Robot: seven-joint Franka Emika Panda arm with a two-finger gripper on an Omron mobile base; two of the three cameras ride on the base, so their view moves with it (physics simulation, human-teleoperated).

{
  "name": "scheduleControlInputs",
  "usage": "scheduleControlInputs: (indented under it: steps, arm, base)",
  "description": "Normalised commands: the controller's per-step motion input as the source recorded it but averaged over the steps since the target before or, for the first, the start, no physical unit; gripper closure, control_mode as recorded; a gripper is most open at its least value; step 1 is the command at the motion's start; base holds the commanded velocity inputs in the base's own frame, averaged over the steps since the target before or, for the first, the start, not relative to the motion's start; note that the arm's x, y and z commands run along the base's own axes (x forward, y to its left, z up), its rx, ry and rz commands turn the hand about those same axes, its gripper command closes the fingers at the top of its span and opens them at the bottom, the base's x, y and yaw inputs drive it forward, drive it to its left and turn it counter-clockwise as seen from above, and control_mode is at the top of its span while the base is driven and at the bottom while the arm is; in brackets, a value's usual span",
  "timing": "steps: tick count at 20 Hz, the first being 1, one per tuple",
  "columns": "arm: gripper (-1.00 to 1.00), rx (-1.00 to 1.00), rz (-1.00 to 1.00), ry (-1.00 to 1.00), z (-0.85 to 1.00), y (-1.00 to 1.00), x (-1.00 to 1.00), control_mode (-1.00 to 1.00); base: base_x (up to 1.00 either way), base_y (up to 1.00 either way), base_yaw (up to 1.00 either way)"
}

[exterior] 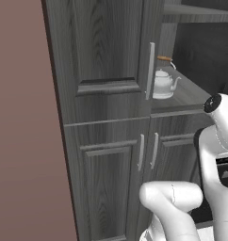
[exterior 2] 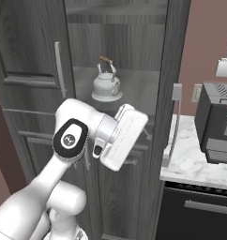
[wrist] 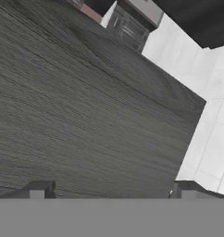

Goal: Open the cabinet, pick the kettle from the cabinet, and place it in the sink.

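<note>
The tall dark grey cabinet (exterior: 106, 61) has its right door swung open and its left door shut, with a long silver handle (exterior: 150, 70) on the shut one. On the bare shelf stands the small white kettle (exterior: 163, 84) (exterior 2: 107, 86), upright, its wooden-barred handle raised. My arm's white wrist (exterior 2: 124, 136) hangs in front of the lower doors, below the kettle and apart from it. In the hand view my gripper (wrist: 111, 192) is open with nothing between its fingertips (wrist: 37, 190), close against a dark wood-grain surface (wrist: 86, 106). The sink is out of view.
Shorter dark grey lower doors (exterior: 116, 174) with small handles sit under the shelf. To the right, a white marble counter (exterior 2: 195, 159) carries a black appliance (exterior 2: 216, 126) above a dark front (exterior 2: 200, 211). A reddish wall (exterior: 21, 141) bounds the left. White floor tiles (wrist: 211, 115) show beyond the wood.
</note>
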Motion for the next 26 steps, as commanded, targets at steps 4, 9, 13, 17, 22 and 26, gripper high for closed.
scheduleControlInputs:
  steps: [4, 9, 13, 17, 22, 26]
  arm:
    - [-1.00, 0.00, 0.09, -0.05, -0.08, -0.18, 0.00, -1.00]
    - [-1.00, -0.01, 0.09, -0.04, -0.06, -0.17, 0.00, -1.00]
    - [-1.00, -0.02, 0.08, -0.03, -0.04, -0.15, 0.00, -1.00]
    - [-1.00, -0.04, 0.07, 0.00, -0.04, -0.03, -0.01, -1.00]
    - [-1.00, -0.14, 0.08, 0.00, -0.01, 0.31, -0.03, -1.00]
    - [-1.00, -0.19, 0.10, 0.00, 0.00, 0.41, -0.04, -1.00]
  base:
    - [0.00, 0.00, 0.00]
    - [0.00, 0.00, 0.00]
    - [0.00, 0.00, 0.00]
    - [0.00, 0.00, 0.00]
    - [0.00, 0.00, 0.00]
    - [0.00, 0.00, 0.00]
